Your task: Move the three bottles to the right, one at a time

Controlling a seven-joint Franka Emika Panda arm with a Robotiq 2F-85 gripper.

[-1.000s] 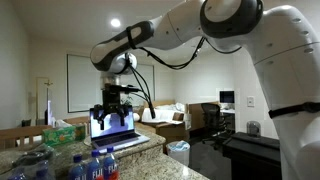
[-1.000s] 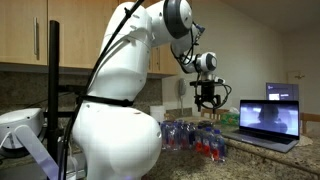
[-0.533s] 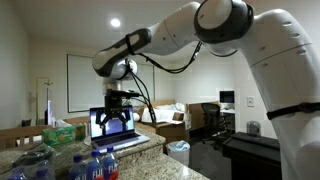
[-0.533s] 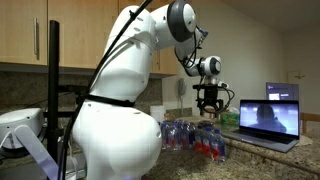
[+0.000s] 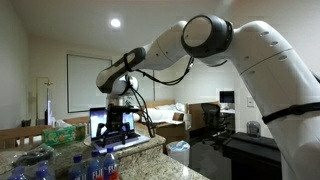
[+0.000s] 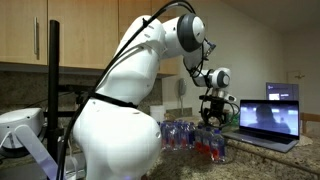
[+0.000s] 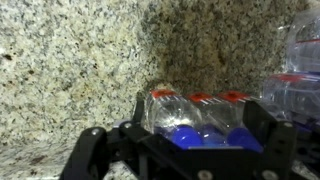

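Observation:
Three small clear bottles with blue caps and red-and-blue labels stand close together on the granite counter. In the wrist view I look down on them: the left one (image 7: 163, 112), the middle one (image 7: 203, 112) and the right one (image 7: 236, 108). They also show in both exterior views (image 5: 96, 165) (image 6: 208, 142). My gripper (image 7: 200, 128) is open, with its fingers (image 7: 140, 112) spread either side of the group. In both exterior views it (image 5: 117, 127) (image 6: 212, 122) hangs just above the bottles and holds nothing.
An open laptop (image 6: 270, 117) stands on the counter close beside the bottles, and shows behind the gripper (image 5: 100, 122). A crinkled clear plastic bundle (image 5: 33, 166) (image 7: 300, 60) lies next to the bottles. A green box (image 5: 62, 132) sits further back. The counter edge (image 5: 150, 150) is near.
The arm has swung and lowered. The gripper has come down from in front of the laptop screen to just above the bottles.

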